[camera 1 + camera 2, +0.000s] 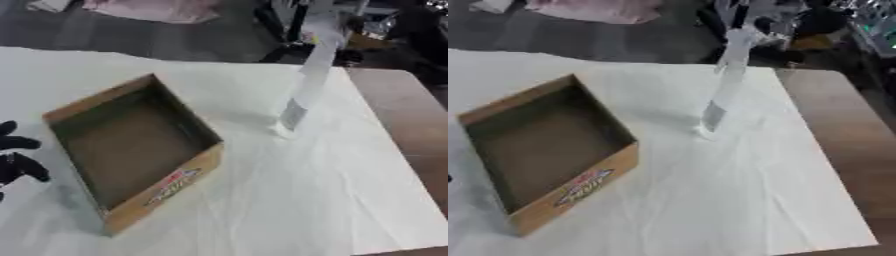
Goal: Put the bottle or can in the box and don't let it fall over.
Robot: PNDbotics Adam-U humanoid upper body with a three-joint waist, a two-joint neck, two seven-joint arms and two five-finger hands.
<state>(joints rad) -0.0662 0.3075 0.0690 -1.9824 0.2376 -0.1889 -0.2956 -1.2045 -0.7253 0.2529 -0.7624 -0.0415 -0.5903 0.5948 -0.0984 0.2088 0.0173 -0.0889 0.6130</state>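
Note:
An open cardboard box [188, 172] with a red logo on its front wall lies empty on the white cloth, left of centre. To its right, well apart from it, a tall clear bottle [305, 87] with a pale label near its base stands upright on the cloth; it looks blurred. Black fingers of my left hand [21, 156] show at the left edge, beside the box's left wall, spread and holding nothing. The right hand appears in neither view.
The white cloth [297, 200] covers most of the table. Bare brown tabletop [842, 130] runs along the right side. Beyond the far edge lie dark floor, a pink bundle [162, 10] and dark clutter [798, 30] behind the bottle.

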